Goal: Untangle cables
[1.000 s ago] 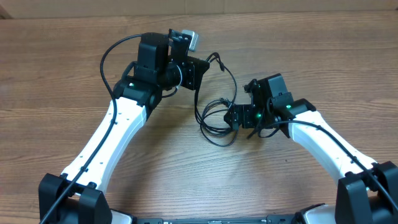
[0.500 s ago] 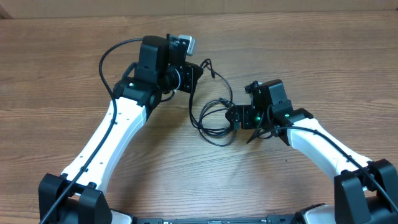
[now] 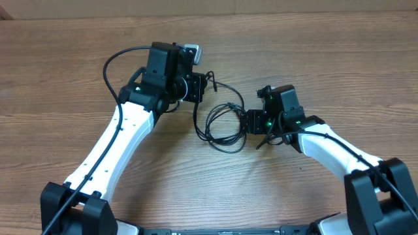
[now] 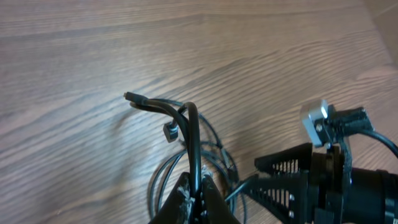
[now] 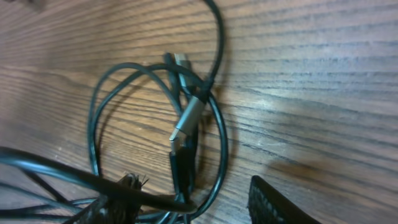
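The cables (image 3: 221,124) are thin black cords lying in tangled loops on the wooden table between my two arms. My left gripper (image 3: 201,85) is shut on one strand and holds it above the table. In the left wrist view that strand (image 4: 194,143) rises from the shut gripper (image 4: 197,198) and bends left to a small plug (image 4: 129,96). My right gripper (image 3: 249,122) is at the right edge of the loops. Its fingers (image 5: 121,198) stand apart, and the right gripper (image 5: 193,208) straddles several strands (image 5: 217,143) beside a silver plug (image 5: 186,121).
Bare wood-grain table (image 3: 313,59) lies all around. A thick black robot cable (image 3: 117,55) arches off the left arm. The right gripper's mesh-patterned finger (image 4: 286,183) also shows in the left wrist view, close to the loops.
My left gripper has moved left and back toward me with its strand, dragging the loops leftward. The right gripper's jaws have narrowed around the strands.
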Robot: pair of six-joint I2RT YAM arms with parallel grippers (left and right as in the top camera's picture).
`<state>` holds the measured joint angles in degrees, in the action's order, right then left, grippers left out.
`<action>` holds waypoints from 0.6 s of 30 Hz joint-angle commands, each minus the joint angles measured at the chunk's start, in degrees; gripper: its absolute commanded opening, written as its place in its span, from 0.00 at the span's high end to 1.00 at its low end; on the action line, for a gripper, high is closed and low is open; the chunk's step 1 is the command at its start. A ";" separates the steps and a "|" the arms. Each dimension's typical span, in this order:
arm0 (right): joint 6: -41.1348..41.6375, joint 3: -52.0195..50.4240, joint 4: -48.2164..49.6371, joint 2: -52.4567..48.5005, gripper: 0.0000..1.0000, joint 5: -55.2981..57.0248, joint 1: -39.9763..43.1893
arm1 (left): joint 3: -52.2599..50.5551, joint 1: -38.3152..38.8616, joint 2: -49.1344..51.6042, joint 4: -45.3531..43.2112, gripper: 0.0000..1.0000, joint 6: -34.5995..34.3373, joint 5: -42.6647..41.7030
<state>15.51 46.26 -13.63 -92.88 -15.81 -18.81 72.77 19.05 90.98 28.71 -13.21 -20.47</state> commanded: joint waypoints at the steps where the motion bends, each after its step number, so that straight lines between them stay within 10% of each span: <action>1: 1.03 -0.24 0.96 -1.01 0.50 0.31 -0.20 | 0.90 0.00 -1.51 0.26 0.96 1.44 2.08; 8: 1.03 -0.13 2.93 -1.01 0.96 3.67 -0.09 | 0.90 -0.22 -1.53 1.73 0.96 1.46 4.70; 18: 1.03 10.16 -12.15 2.10 0.96 20.52 7.76 | 0.90 -10.14 -6.05 7.23 0.96 2.49 11.52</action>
<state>16.47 50.65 -22.83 -93.71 -1.26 -14.11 72.79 12.93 89.36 36.07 -12.71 -11.05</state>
